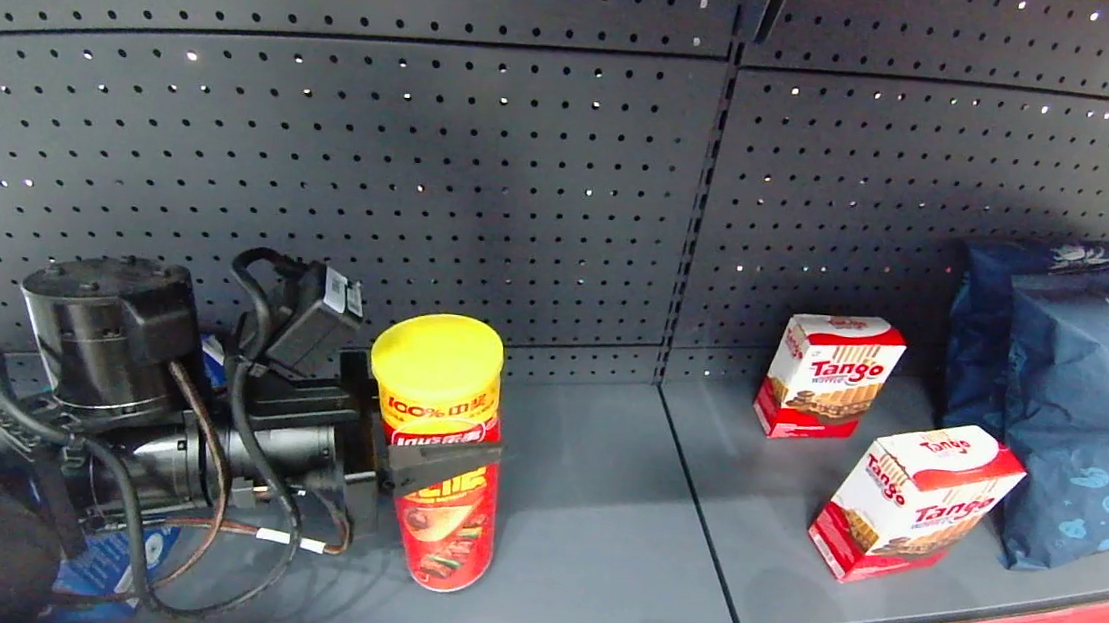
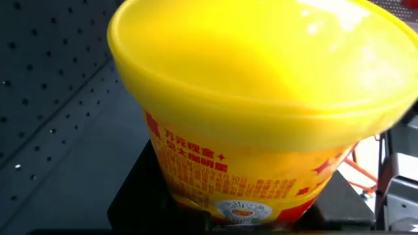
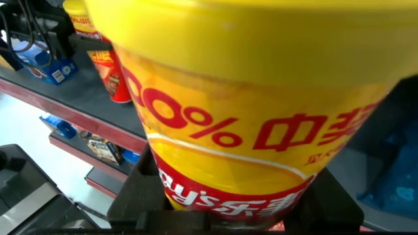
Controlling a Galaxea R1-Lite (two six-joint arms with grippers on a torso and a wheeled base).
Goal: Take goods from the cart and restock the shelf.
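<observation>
Sharing the shelf [image 1: 597, 516] with the can [image 1: 442, 452] — two wafer boxes [image 1: 830, 376] [image 1: 914, 504], blue bags [image 1: 1089, 398].

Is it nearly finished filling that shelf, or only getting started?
Somewhere in the middle. Done: two wafer boxes and blue snack bags already sit on the shelf. In hand: the left gripper is shut on a chip can standing upright on the shelf, and the right gripper holds a second can. Left: release one and place the other. I cannot tell how many goods wait after that.
</observation>
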